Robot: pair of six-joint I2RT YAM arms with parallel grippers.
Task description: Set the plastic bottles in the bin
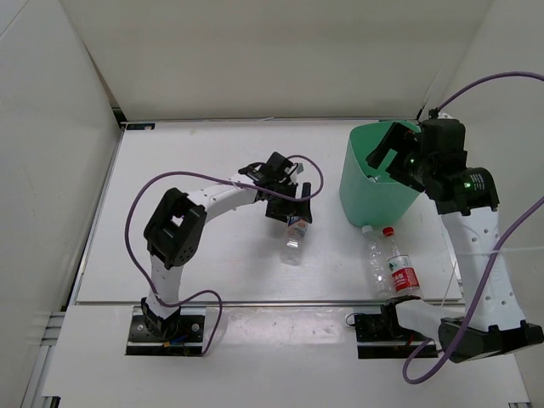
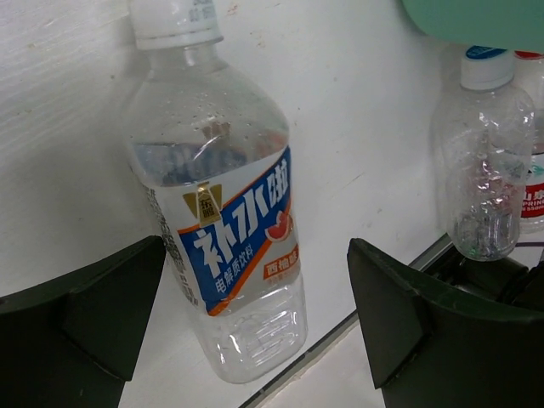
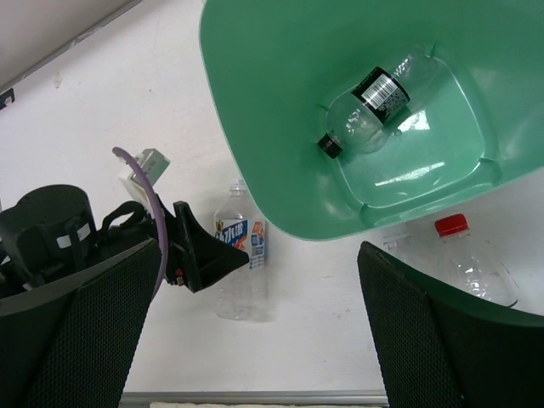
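A clear bottle with a blue-white label and white cap (image 1: 293, 240) lies on the table. My left gripper (image 1: 287, 206) hangs open just over it; in the left wrist view the bottle (image 2: 223, 223) lies between the spread fingers (image 2: 78, 319), untouched. My right gripper (image 1: 387, 155) is open and empty above the mint-green bin (image 1: 374, 191). The right wrist view looks into the bin (image 3: 280, 119), where a dark-labelled bottle with a black cap (image 3: 374, 104) lies. Two more bottles lie in front of the bin: a clear one (image 1: 374, 259) and a red-labelled, red-capped one (image 1: 402, 270).
The white table's front edge (image 1: 255, 300) runs just below the bottles. White walls enclose the table on the left, back and right. A purple cable (image 1: 170, 183) loops over the left arm. The right arm's base stands at the front right.
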